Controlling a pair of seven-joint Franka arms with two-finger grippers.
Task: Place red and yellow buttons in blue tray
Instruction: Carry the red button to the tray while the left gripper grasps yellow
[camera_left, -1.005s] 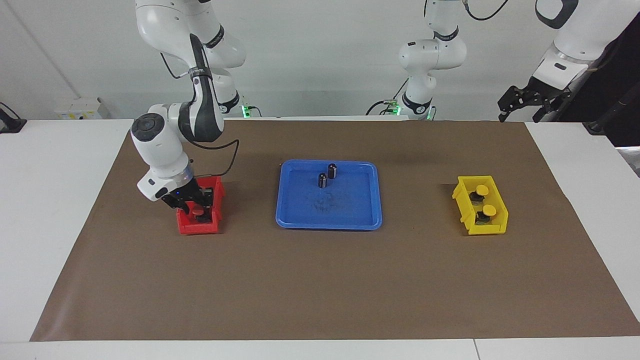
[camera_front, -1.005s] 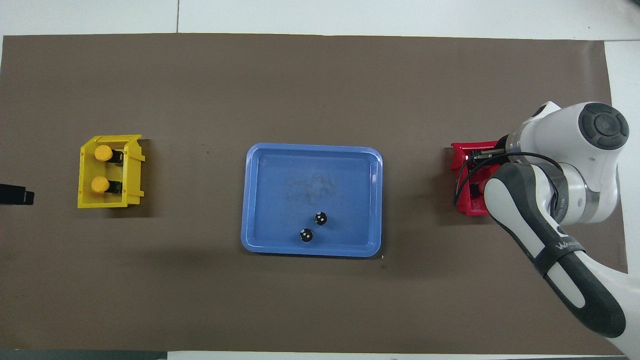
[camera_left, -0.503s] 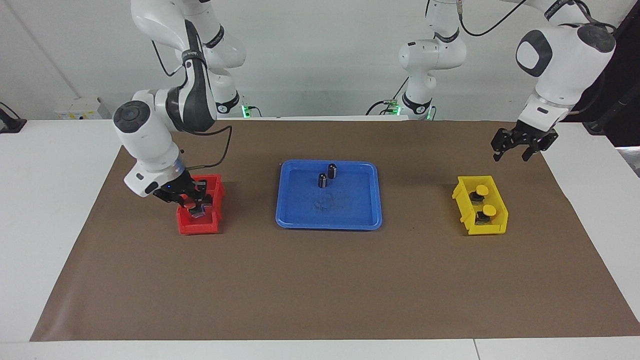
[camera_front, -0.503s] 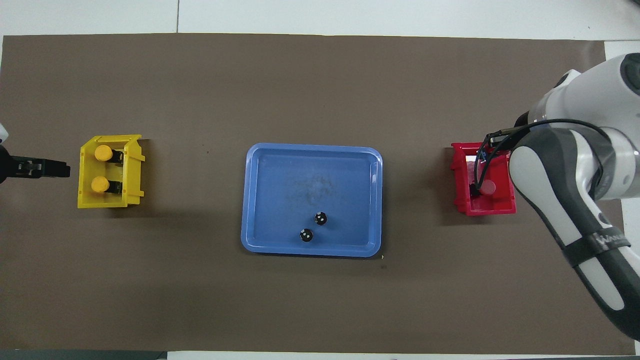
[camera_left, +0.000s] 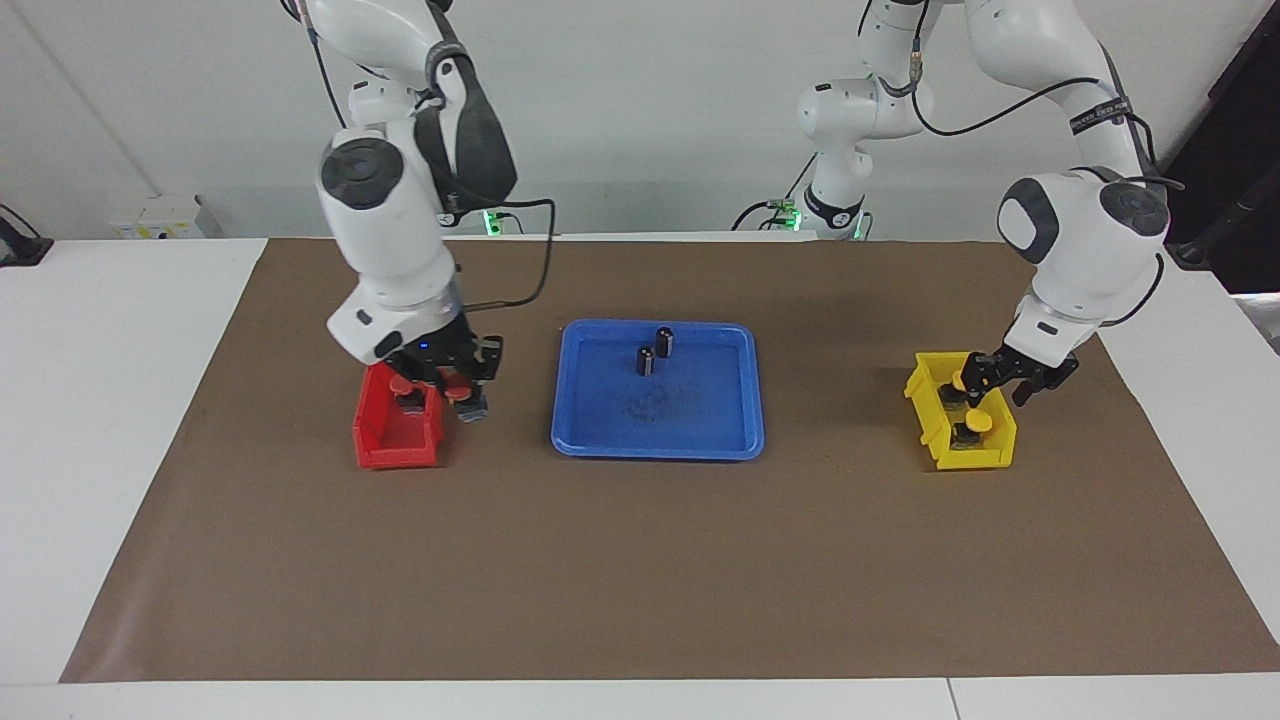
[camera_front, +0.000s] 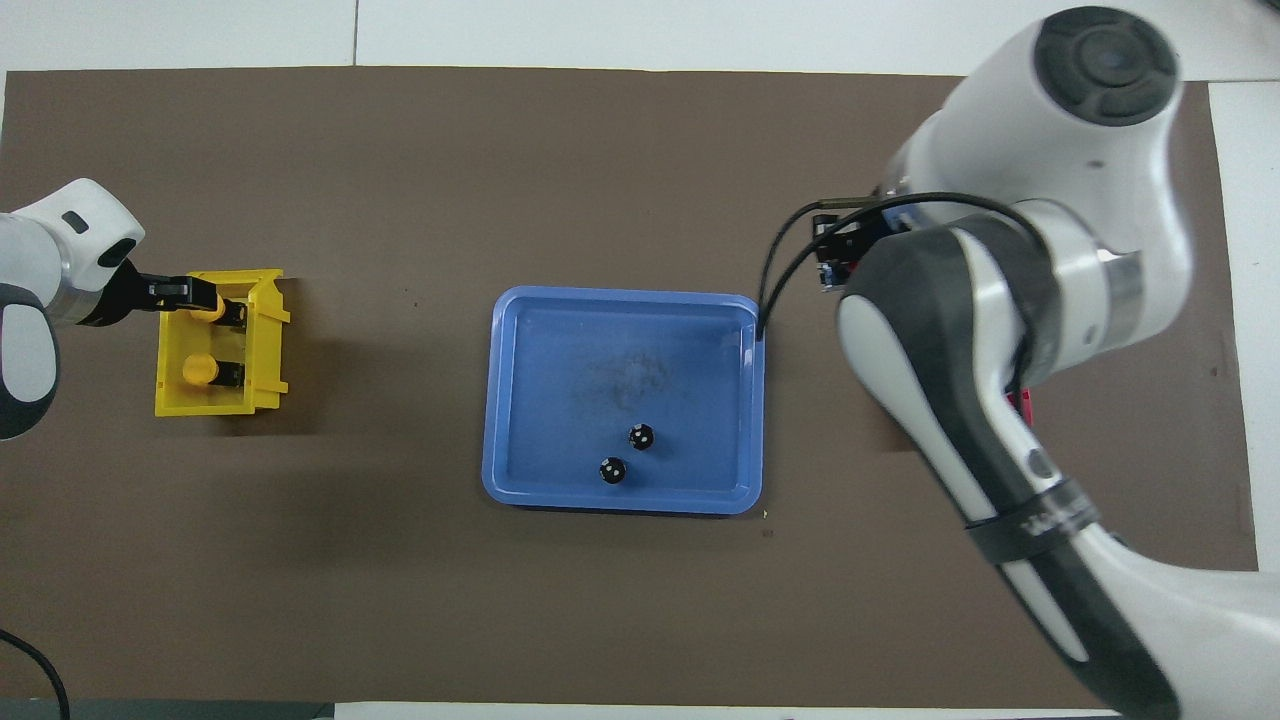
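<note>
My right gripper is shut on a red button and holds it above the mat between the red bin and the blue tray. The second red button sits in the red bin. In the overhead view the right arm hides most of that bin. My left gripper is open and low over the yellow bin, which holds two yellow buttons. It is over the upper button in the overhead view. The overhead view shows the left gripper, the tray and one clear yellow button.
Two small dark cylinders with silvery tops stand in the tray at the end nearer to the robots. A brown mat covers the table. White table edges lie at both ends.
My right gripper lifted a red button out of the red bin and moved toward the blue tray. My left gripper came down from beside the table to the yellow bin.
</note>
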